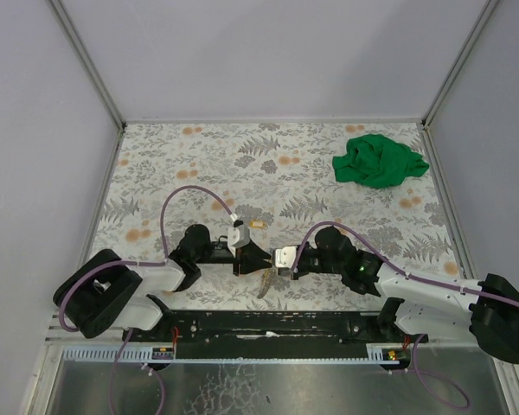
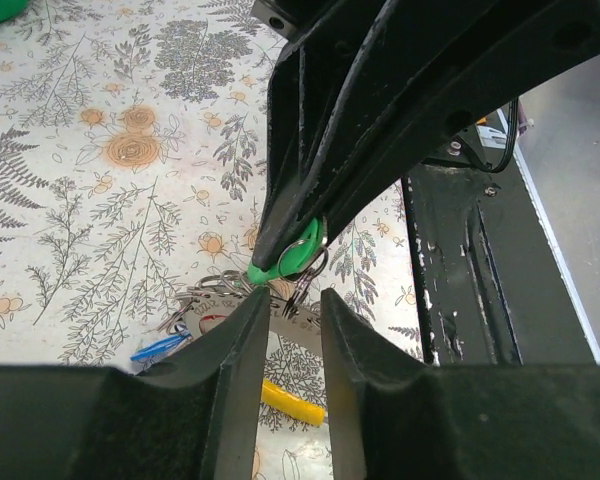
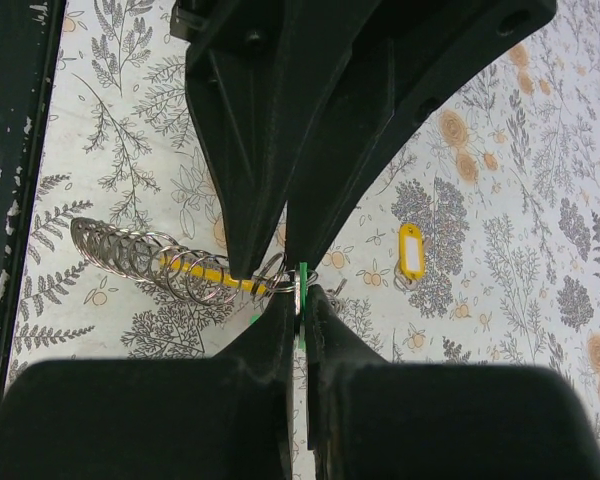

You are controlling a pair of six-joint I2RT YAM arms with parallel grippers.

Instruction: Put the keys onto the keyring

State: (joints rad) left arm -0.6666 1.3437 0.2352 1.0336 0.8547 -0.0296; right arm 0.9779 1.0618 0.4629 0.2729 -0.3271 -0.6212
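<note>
My two grippers meet low over the table's front middle. My right gripper (image 3: pixel 302 293) is shut on the key with the bright green tag (image 3: pixel 303 275), held edge-on; the green tag also shows in the left wrist view (image 2: pixel 292 256). My left gripper (image 2: pixel 295 300) is closing at the keyring (image 3: pixel 278 270), still slightly open. Silvery rings (image 3: pixel 130 255) trail from the keyring, with yellow (image 2: pixel 290 400), blue (image 2: pixel 160 347) and red tags. The key with the yellow tag (image 3: pixel 410 250) lies loose on the table, also seen from above (image 1: pixel 258 225).
A big green cloth (image 1: pixel 381 160) lies crumpled at the back right. The floral table cover (image 1: pixel 199 164) is bounded by grey walls on three sides. A black rail (image 1: pixel 268 324) runs along the near edge by the arm bases.
</note>
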